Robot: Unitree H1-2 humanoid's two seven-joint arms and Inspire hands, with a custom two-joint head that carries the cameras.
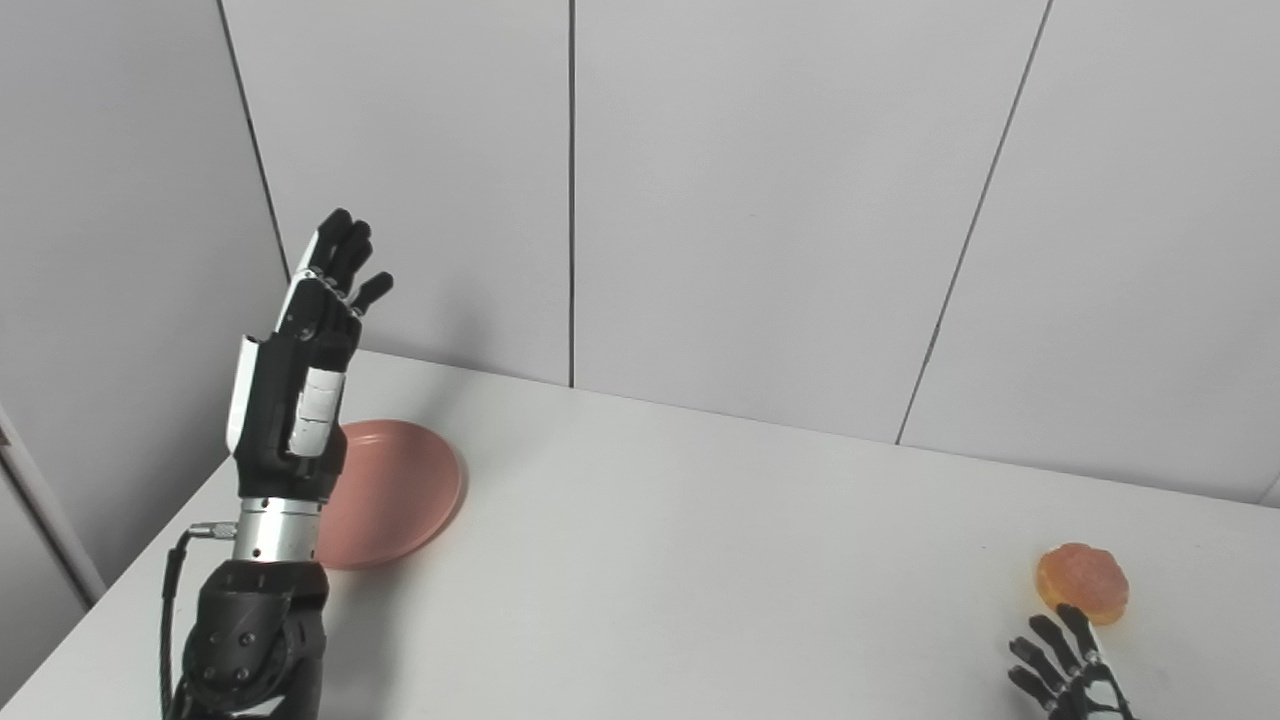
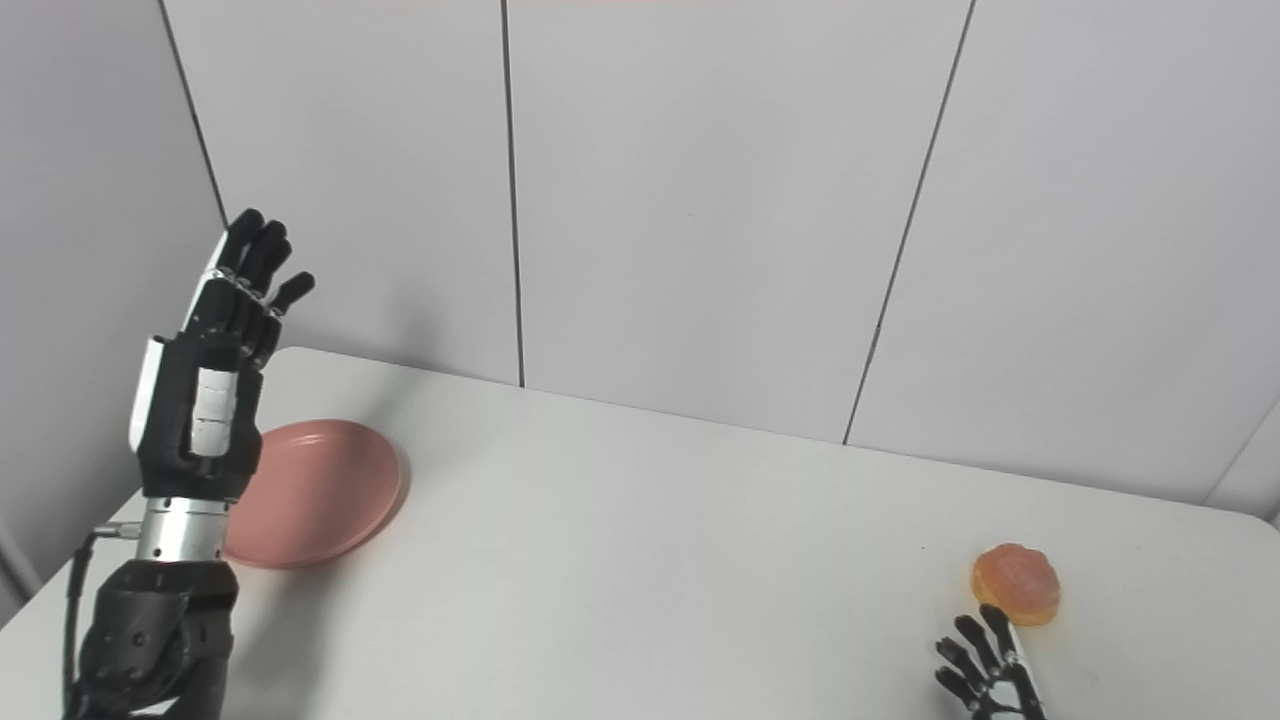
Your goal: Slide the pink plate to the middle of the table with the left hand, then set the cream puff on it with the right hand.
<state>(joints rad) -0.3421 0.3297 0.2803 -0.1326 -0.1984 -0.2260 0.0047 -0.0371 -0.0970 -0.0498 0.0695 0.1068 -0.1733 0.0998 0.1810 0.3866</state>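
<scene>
Hovering raised left hand [image 1: 305, 340] fingers extended, empty, pink plate [image 1: 395, 492] just behind it, right hand [image 1: 1070, 670] spread, empty, cream puff [image 1: 1082, 583] just beyond

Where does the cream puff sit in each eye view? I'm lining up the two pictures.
Left eye view: cream puff at lower right, just beyond the right hand.
Right eye view: same spot, lower right, slightly further left in the picture.
Shared landmark: the pink plate at far left, behind the raised left hand.
</scene>
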